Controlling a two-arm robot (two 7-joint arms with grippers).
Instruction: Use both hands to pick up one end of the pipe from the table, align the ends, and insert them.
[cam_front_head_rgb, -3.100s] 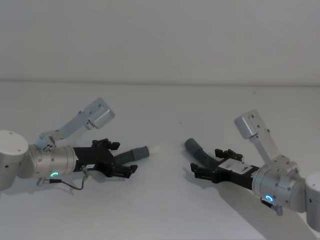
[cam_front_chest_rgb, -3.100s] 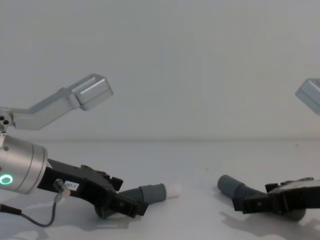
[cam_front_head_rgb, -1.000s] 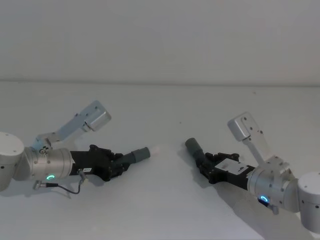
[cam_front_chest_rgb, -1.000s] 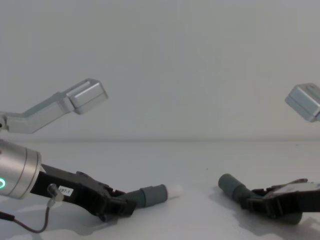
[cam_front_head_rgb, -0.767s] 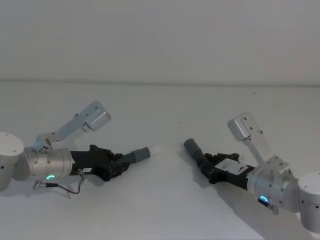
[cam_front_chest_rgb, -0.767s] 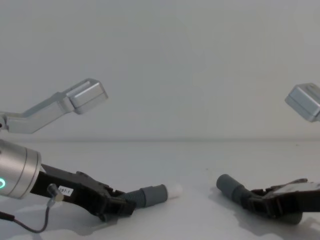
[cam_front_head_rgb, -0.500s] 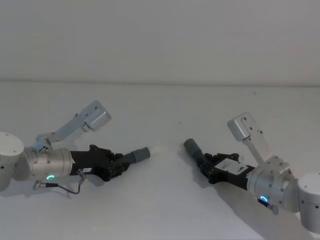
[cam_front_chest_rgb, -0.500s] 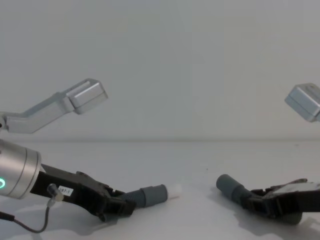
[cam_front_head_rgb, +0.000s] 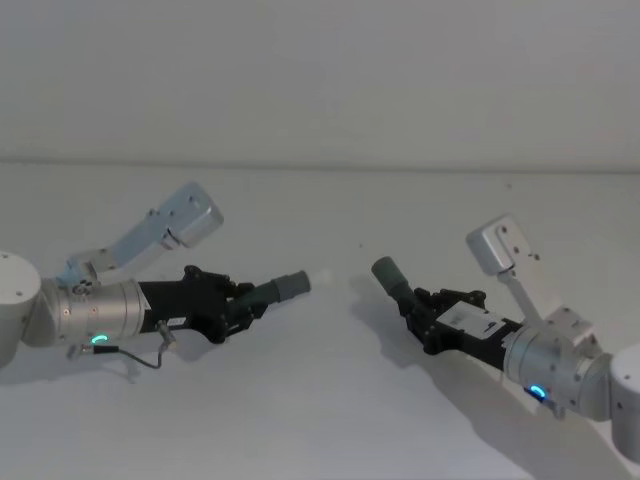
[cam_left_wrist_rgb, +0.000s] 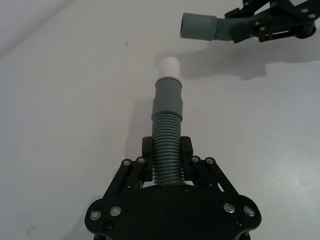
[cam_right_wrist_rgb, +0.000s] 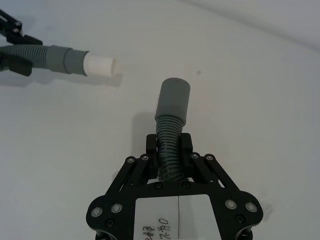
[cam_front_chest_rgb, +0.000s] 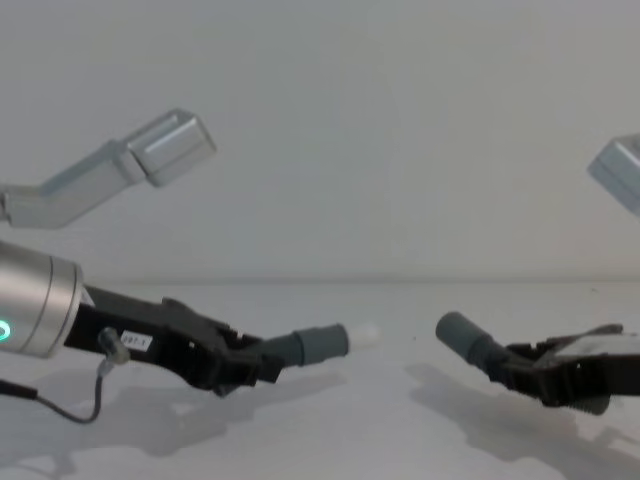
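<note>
Nearest the robot, the left gripper (cam_left_wrist_rgb: 166, 150) has its jaws closed narrowly on the ribbed part of the left hose piece (cam_left_wrist_rgb: 166, 127). The right gripper (cam_right_wrist_rgb: 169, 145), with a white label (cam_right_wrist_rgb: 175, 217) on its back, grips the ribbed part of the right hose piece (cam_right_wrist_rgb: 168, 131) in the same way. Half a second ago both pieces lay low against the table (cam_front_head_rgb: 320, 420). Now both grippers have risen, and each piece hangs clear of the surface with its shadow cast beneath it, as the chest view shows most plainly. Farther out from the left gripper, its piece ends in a smooth grey cuff (cam_front_chest_rgb: 320, 345) with a white stub tip (cam_front_chest_rgb: 365, 335), and that end now sits higher and nearer the middle than before. The right piece ends in the plain cuff (cam_front_chest_rgb: 455, 330), which tilts up and toward the left. The two ends point roughly at each other across an open gap, apart and not yet lined up; the plain cuff sits a little farther from the robot than the stub. Beyond them the table runs back to a pale wall (cam_front_head_rgb: 320, 80).
</note>
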